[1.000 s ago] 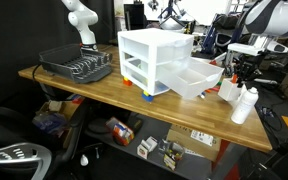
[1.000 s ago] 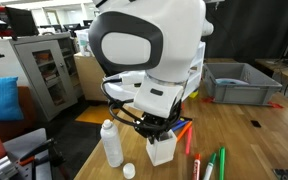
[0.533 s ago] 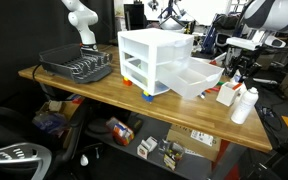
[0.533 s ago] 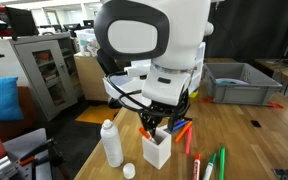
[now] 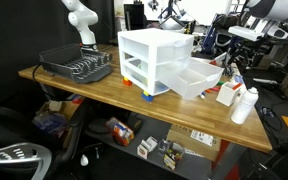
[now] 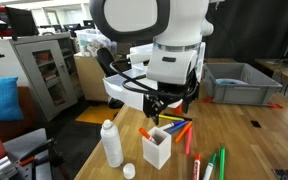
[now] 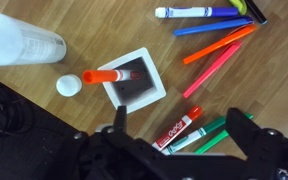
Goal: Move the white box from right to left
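The white box [image 7: 134, 80] stands upright on the wooden table, its top open and dark inside, and it also shows in both exterior views [image 6: 156, 150] [image 5: 226, 95]. An orange marker [image 7: 102, 76] leans inside it. My gripper [image 7: 182, 113] hangs above the box with its jaws open and nothing between them. It clears the box by a short gap in both exterior views [image 6: 158, 112] [image 5: 231, 68]. Two dark fingers show at the lower left and lower right of the wrist view.
A white bottle [image 6: 111, 143] and its loose cap [image 7: 67, 86] sit right beside the box. Several coloured markers [image 7: 219, 45] lie scattered on the table [image 6: 244, 135]. A white drawer unit [image 5: 154, 58] and a dish rack [image 5: 79, 65] stand further along.
The gripper was shut low at the box a second ago. It has opened, let go, and risen, leaving the box standing on the table.
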Tool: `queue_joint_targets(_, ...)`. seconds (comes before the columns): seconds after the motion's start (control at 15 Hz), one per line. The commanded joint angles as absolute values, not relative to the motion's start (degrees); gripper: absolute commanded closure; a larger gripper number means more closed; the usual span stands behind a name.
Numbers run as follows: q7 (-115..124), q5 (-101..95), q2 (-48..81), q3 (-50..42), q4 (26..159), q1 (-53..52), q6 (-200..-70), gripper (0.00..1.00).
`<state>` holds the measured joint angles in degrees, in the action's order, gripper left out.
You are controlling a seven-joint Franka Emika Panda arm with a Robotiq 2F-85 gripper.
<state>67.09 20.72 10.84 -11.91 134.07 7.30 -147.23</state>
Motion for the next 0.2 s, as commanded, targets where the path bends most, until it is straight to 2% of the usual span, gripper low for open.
queue_joint_targets(0.0, 67.25, 20.52, 10.96, -11.57, 134.03, 7.65, -147.16, 0.00)
queue_joint_targets(0.13, 67.25, 20.52, 10.95, -11.57, 134.00, 7.65, -147.16, 0.00)
